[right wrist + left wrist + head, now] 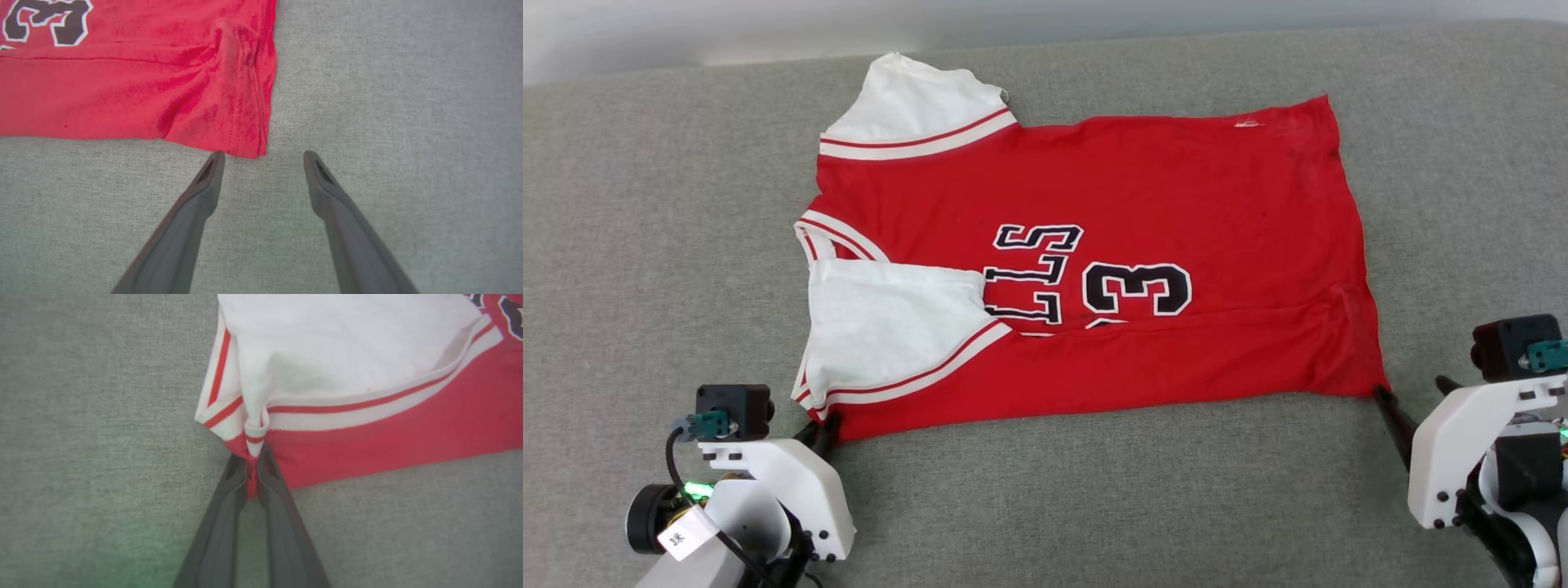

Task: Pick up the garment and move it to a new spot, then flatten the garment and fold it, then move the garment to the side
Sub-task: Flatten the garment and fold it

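Note:
The garment (1143, 196), a red jersey with white sleeves, lies spread sideways on the grey surface, collar end to the left. Its near long edge is folded over, covering part of the black letters and number. One white sleeve (890, 327) lies folded in over the chest. My left gripper (818, 426) is shut on the garment (367, 441) at its near left corner, pinching red cloth and striped trim between the fingertips. My right gripper (263, 157) stands open just off the near right hem corner (245, 151), its left fingertip (216, 159) almost touching the cloth.
The grey fabric surface (1094, 490) stretches on all sides of the garment. A pale wall or edge (686, 33) runs along the far side. The far white sleeve (915, 106) sticks out toward that edge.

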